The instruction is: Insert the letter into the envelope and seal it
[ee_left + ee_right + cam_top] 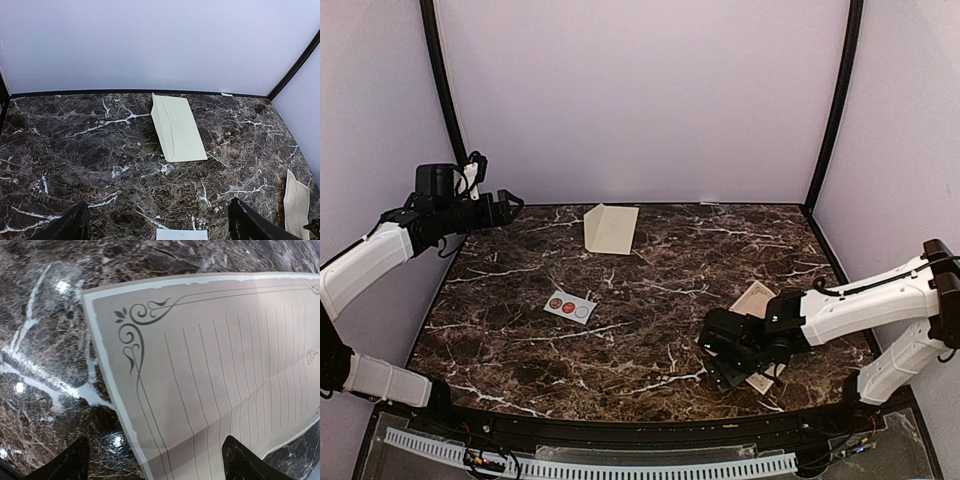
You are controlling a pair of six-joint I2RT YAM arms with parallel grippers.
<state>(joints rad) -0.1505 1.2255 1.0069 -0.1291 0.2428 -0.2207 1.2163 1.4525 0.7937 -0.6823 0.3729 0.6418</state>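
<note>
Found the tan rectangular paper letter with a thin dark ornamental border lying flat on the dark, white-veined marble table, at the near right, well apart from the plain cream paper envelope by the back wall. Saw the right gripper hanging low over the letter's near end, jaws spread wide, pinching nothing. Saw the left gripper raised at the far left, likewise spread and empty, aimed toward the envelope.

Judged the pickup the risky step: a thin sheet flush on slick stone, offering no edge to catch. Feared a closing pinch merely sliding or crumpling the paper, or deepening the faint bend across it. Feared also fingertips scraping the marble from too deep a descent. Noted a small white card with round stickers mid-table, untouched.
</note>
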